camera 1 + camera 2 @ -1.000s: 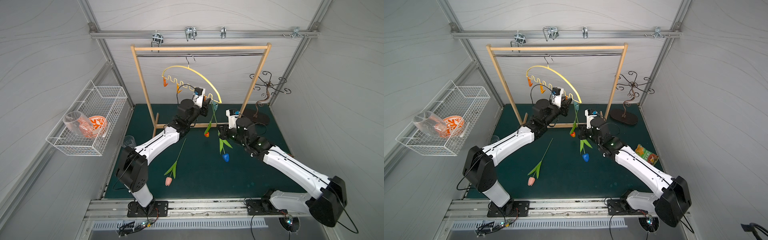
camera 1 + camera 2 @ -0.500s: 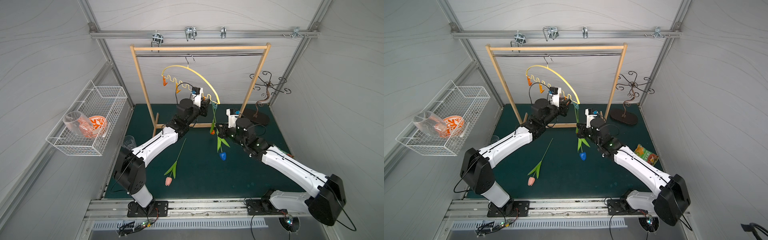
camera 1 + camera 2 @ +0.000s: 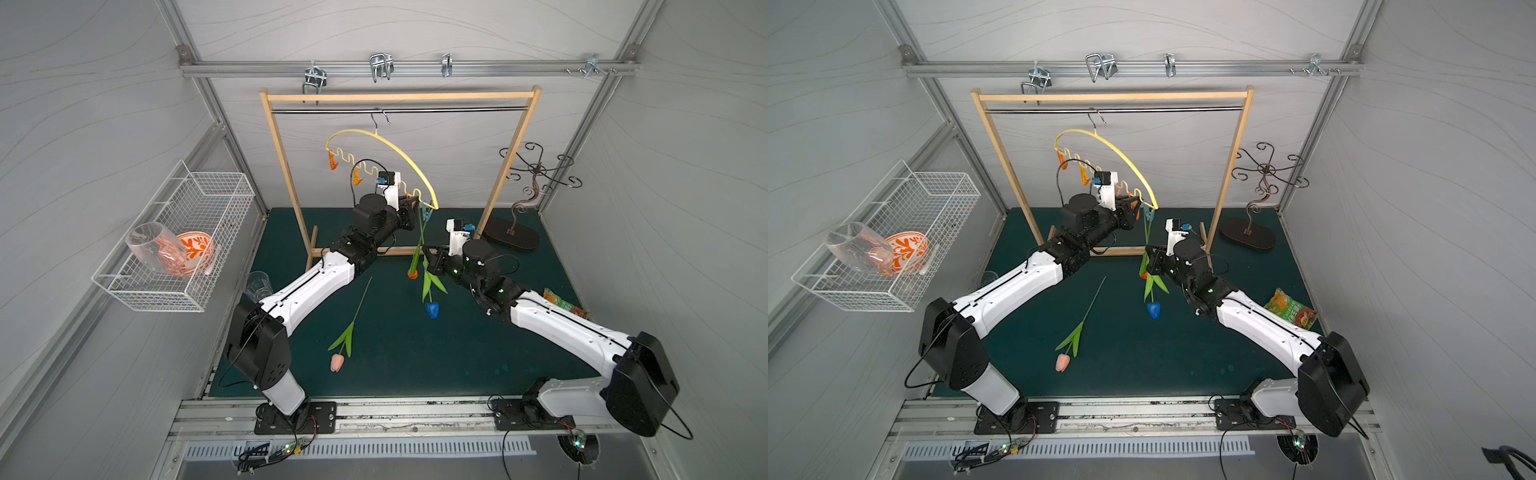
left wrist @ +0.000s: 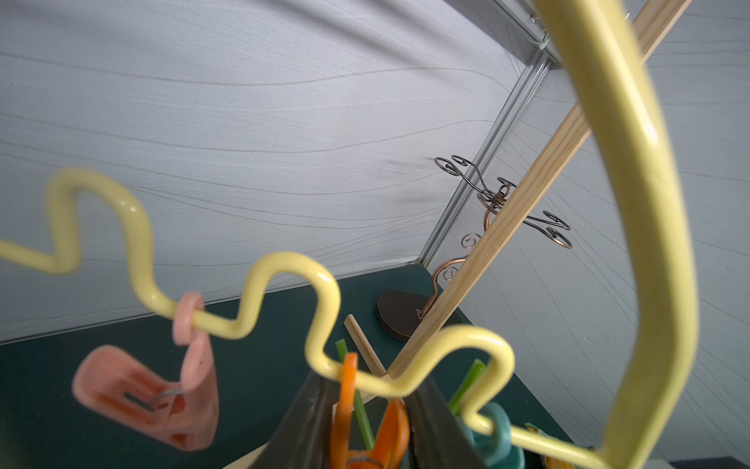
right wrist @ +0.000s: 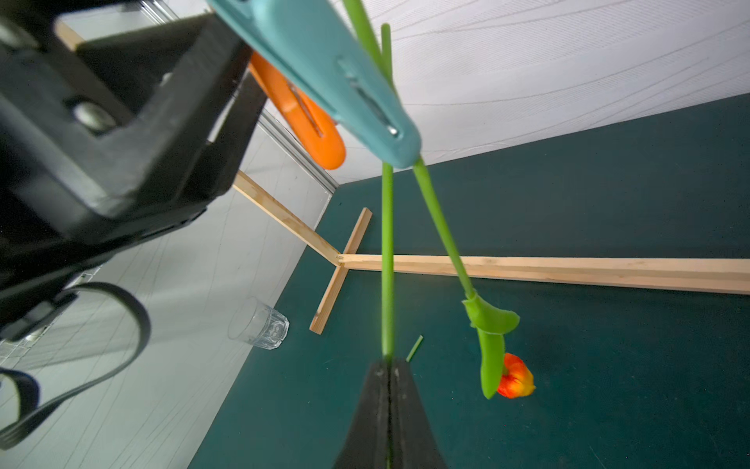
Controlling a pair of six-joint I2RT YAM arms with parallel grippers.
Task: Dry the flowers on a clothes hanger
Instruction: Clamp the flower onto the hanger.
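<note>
Over on the left wall, the wire basket (image 3: pixel 216 195) holds a clear glass (image 3: pixel 151 249) lying on its side and an orange-patterned bowl (image 3: pixel 195 251) tucked behind it. Down by the left arm a tumbler (image 5: pixel 259 325) stands upright and looks empty.

Everything sits on a dark green mat (image 3: pixel 395 374) boxed in by grey panelled walls. A snack bag (image 3: pixel 1289 309) lies flat near the right arm, and a curly metal stand (image 3: pixel 511 239) is in the back corner.

The clothes hanger (image 4: pixel 637 162) hangs tilted from the wooden rack (image 3: pixel 399 97). The left gripper (image 4: pixel 369 426) has its fingers pinched on the orange clothespin (image 4: pixel 344 402). The right gripper (image 5: pixel 389 390) is clamped tight on the blue tulip (image 3: pixel 432 309) stem, head dangling below. The orange tulip (image 5: pixel 515 381) hangs head-down from the teal clothespin (image 5: pixel 324 69). The pink tulip (image 3: pixel 336 361) lies flat on the mat.
</note>
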